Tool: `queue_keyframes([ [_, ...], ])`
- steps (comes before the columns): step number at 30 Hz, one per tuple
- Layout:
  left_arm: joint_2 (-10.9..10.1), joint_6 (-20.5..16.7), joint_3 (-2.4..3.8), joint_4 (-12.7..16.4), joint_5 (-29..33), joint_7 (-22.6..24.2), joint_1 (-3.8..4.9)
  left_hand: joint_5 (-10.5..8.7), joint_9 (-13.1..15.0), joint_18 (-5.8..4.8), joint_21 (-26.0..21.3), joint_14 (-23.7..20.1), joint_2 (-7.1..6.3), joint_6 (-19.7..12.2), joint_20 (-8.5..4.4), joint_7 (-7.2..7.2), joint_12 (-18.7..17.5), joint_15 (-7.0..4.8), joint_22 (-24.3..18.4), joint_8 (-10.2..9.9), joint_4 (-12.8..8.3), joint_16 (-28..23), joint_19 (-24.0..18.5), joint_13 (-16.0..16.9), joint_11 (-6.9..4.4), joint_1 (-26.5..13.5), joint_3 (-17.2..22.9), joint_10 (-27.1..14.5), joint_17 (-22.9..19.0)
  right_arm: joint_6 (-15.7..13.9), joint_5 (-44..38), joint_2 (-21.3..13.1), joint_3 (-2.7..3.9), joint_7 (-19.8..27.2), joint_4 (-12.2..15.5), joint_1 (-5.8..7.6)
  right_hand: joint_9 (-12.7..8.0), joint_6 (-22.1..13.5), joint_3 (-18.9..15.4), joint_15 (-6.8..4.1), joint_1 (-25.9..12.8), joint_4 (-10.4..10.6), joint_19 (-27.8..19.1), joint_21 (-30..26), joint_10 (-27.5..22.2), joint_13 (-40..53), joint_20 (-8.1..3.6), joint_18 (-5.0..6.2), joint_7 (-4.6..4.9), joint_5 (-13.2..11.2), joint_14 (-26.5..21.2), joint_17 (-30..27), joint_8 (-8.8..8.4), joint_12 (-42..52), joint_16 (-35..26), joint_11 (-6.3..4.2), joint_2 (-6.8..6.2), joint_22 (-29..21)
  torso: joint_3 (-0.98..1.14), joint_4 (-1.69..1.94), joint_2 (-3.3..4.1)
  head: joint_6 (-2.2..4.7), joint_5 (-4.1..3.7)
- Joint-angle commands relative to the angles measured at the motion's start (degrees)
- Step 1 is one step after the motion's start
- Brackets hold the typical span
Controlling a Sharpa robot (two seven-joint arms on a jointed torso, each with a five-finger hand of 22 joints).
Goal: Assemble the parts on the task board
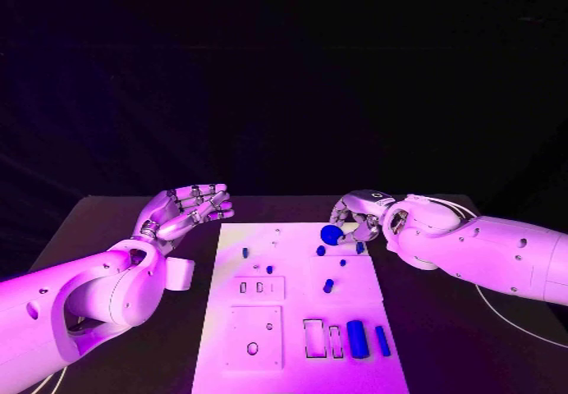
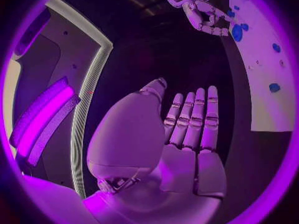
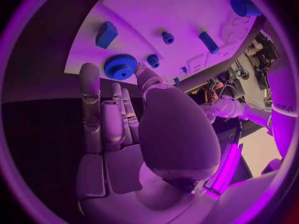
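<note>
Head view: white task board (image 1: 296, 328) on black table (image 1: 450, 345); blue gear (image 1: 332, 235) at far edge, right hand (image 1: 359, 215) touching it, grip unclear. Blue cylinders (image 1: 358, 339) near front.
Left wrist view: left hand (image 2: 187, 134) open, empty, beside board.
Right wrist view: thumb against toothed gear (image 3: 121, 66); blue block (image 3: 106, 34) near. Legible writing: "sharpa" on the robot's arm.

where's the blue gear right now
In the head view the blue gear sits on the task board's far right part, at the right hand's fingertips.
</note>
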Motion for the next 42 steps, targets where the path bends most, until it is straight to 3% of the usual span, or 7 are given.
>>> queue_keyframes([
  [1,0.0,1.4,0.08,0.2,-0.4,0.5,0.13,-0.32,0.0,0.5,0.0,-0.3,-0.28,0.4,-0.01,2.34,0.0,0.08,-0.1,0.2,0.0,-0.3,0.0,0.0,0.02,0.5,0.3,0.4,0.1,0.4,-3.2,0.2,0.03,-2.0,-0.1,0.02,0.2,-0.5,0.1,0.24,0.5,0.7,0.3,2.2,0.4,0.4,0.08,-0.86,0.01,0.4,2.8,1.6,0.3,0.6,1.7,0.02,0.01,2.6,0.0,0.13,0.21,-0.02,-0.03],
  [13,-0.1,1.7,0.1,0.2,-0.4,-0.1,0.22,-0.35,0.0,0.49,0.0,-0.4,-0.33,0.3,0.0,2.42,-0.1,0.12,-0.1,0.1,0.0,-0.4,-0.1,0.0,0.06,0.4,0.3,0.4,0.1,1.4,-2.7,1.1,0.05,-3.4,-1.6,0.02,0.8,-2.6,1.0,-1.07,0.7,4.1,1.1,11.2,7.7,5.2,-0.79,-1.89,-0.94,1.0,3.5,6.9,-0.06,5.5,7.2,-1.85,-0.69,13.6,-0.03,0.14,0.49,0.04,-0.03],
  [17,-0.1,1.8,0.1,0.2,-0.4,-0.3,0.25,-0.37,0.0,0.49,0.0,-0.4,-0.36,0.3,0.01,2.47,-0.2,0.13,-0.1,0.1,0.0,-0.4,-0.1,0.0,0.09,0.4,0.3,0.3,0.1,2.2,-1.6,1.2,0.05,-3.5,-1.8,0.03,1.3,-2.9,0.1,-1.96,1.5,5.1,3.2,17.4,10.4,12.5,-1.67,-3.02,-1.8,1.4,3.4,6.7,0.19,13.2,7.6,-2.92,-1.33,21.5,0.0,0.18,0.54,-0.04,-0.03],
  [18,-0.1,1.8,0.1,0.2,-0.4,-0.3,0.26,-0.37,0.0,0.49,0.0,-0.4,-0.36,0.3,0.01,2.47,-0.2,0.13,-0.1,0.1,0.0,-0.4,-0.1,0.0,0.09,0.4,0.3,0.3,0.1,2.3,-1.1,1.3,0.05,-3.5,-1.8,0.03,1.8,-3.1,-0.6,-2.07,1.9,5.9,3.4,19.7,6.9,21.0,-1.82,-3.37,-1.97,1.7,3.6,7.6,0.37,20.9,8.6,-3.01,-1.23,24.6,0.01,0.14,0.52,-0.07,0.0],
  [20,-0.1,1.9,0.1,0.1,-0.4,-0.4,0.28,-0.37,0.0,0.49,0.0,-0.4,-0.36,0.3,0.01,2.47,-0.2,0.13,-0.1,0.1,0.0,-0.4,-0.1,0.0,0.09,0.4,0.3,0.3,0.1,2.6,0.1,1.4,0.06,-3.4,-1.8,0.03,2.4,-3.1,-1.0,-1.88,1.4,6.0,3.5,21.5,3.0,32.0,-1.51,-3.68,-1.8,2.4,3.9,8.9,0.51,31.8,9.9,-2.76,-0.55,27.2,0.0,0.12,0.56,-0.1,0.03],
  [26,-0.1,2.0,0.1,0.0,-0.4,-0.7,0.31,-0.37,0.0,0.49,0.0,-0.4,-0.36,0.3,0.01,2.47,-0.2,0.13,-0.1,0.1,0.0,-0.4,-0.1,0.0,0.09,0.4,0.3,0.3,0.1,3.6,2.9,1.9,0.1,-3.4,-2.3,0.04,3.0,-2.9,-1.1,-1.08,-0.1,6.1,5.2,25.7,12.0,59.9,-0.9,-4.49,-0.86,3.8,4.6,13.5,0.47,62.0,13.3,-1.93,-0.02,33.4,-0.06,0.21,0.6,-0.12,-0.14],
  [42,0.0,1.9,0.1,-0.1,-0.4,-1.3,0.39,-0.39,-0.1,0.5,0.0,-0.5,-0.38,0.2,0.02,2.53,-0.3,0.17,-0.1,0.0,0.0,-0.5,-0.1,-0.1,0.15,0.4,0.3,0.2,0.1,5.2,6.1,3.1,0.11,-3.3,-4.4,0.06,3.4,-1.6,-0.5,-0.61,-1.0,6.1,6.3,28.1,17.9,69.7,-0.45,-5.03,-0.33,4.2,5.0,16.0,0.73,72.6,14.8,-1.42,0.61,37.0,-0.15,0.37,0.78,-0.3,-0.35],
])
